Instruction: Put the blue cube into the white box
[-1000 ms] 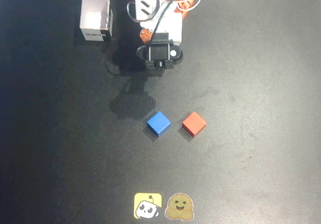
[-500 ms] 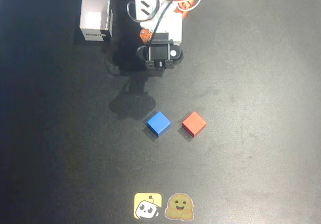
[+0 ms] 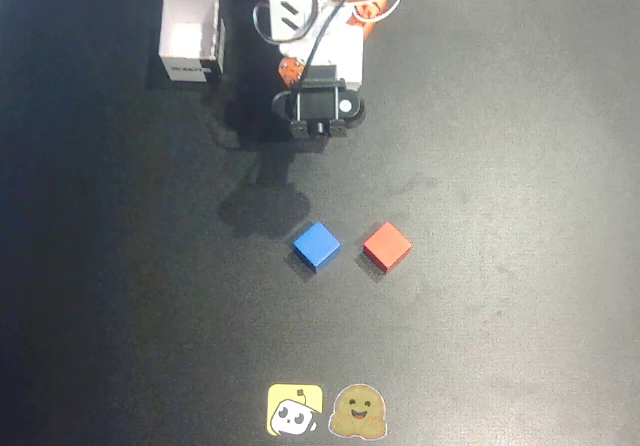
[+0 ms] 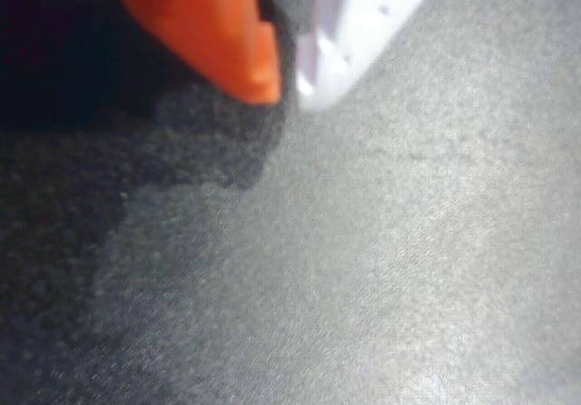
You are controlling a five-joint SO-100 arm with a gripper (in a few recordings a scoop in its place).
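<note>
Nothing has moved since the earlier frames; cubes, box and arm sit as before.

Overhead, the blue cube [image 3: 316,245] lies at frame centre on the dark table [image 3: 520,166], with the red cube [image 3: 387,246] just beside it to the right, not touching. The white box [image 3: 190,38] stands upper left, well apart. The end effector [image 4: 289,76], with its orange and white tips nearly together in the wrist view, holds nothing. 2 stickers [image 3: 326,410] sit at the bottom edge.

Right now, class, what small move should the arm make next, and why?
Probably reach forward and open over the blue cube. The gripper sits folded near the base with its tips together and nothing between them; the cube lies untouched on the mat beside the red cube, far from the white box.
</note>
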